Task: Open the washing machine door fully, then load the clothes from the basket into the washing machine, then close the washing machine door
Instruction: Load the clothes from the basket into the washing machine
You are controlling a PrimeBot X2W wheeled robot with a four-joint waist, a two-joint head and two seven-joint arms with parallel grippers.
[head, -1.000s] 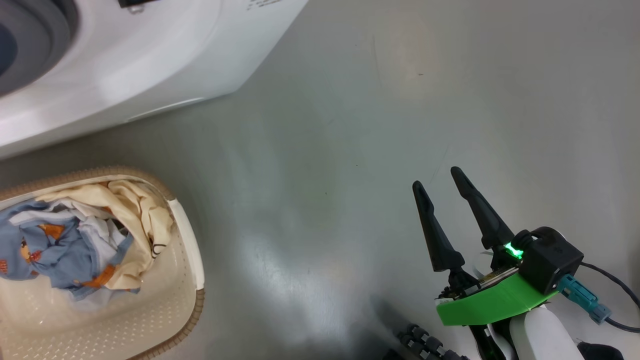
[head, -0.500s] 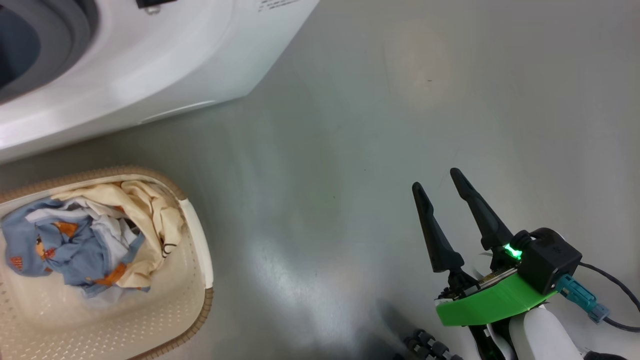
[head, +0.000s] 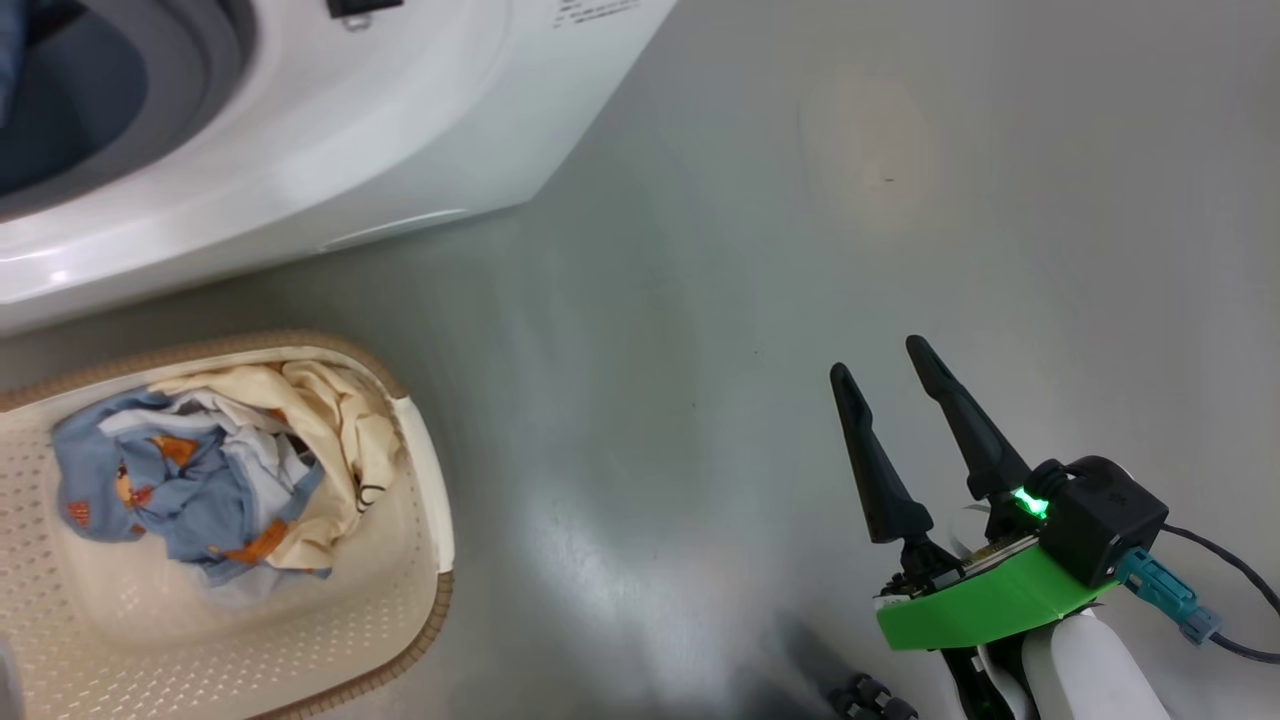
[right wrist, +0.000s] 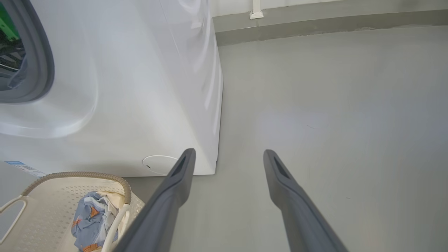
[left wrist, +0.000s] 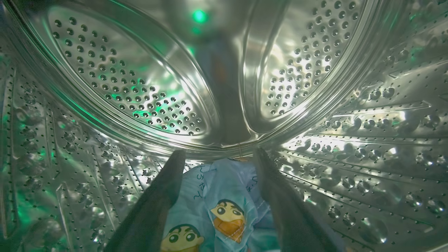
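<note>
A white front-loading washing machine [head: 300, 150] stands on a grey floor [head: 800, 200], with its round opening and grey rubber gasket [right wrist: 45, 70] at the upper left of the head view. The left gripper [left wrist: 220, 153] is inside the perforated steel drum [left wrist: 122, 70], pointing toward the drum's back wall. Its jaws stand wide apart, and a light blue garment [left wrist: 224, 210] printed with cartoon faces lies low in the drum between and below the two dark fingers. Whether the fingers touch the cloth cannot be told. In front of the machine, at the lower left of the head view, a cream perforated basket [head: 250, 640] with a brown woven-look rim sits on the floor, near the machine but apart from it. Bunched clothes [head: 200, 480] lie in it: a light blue piece with orange prints and a cream piece with black marks, draped against the basket's right side. The right gripper [head: 877, 357] hovers over bare floor at the lower right, well apart from the basket, its jaws open and holding nothing. The right wrist view shows a round white flap [right wrist: 159, 164] low on the machine's front and a blue label [right wrist: 21, 166] to its left.
</note>
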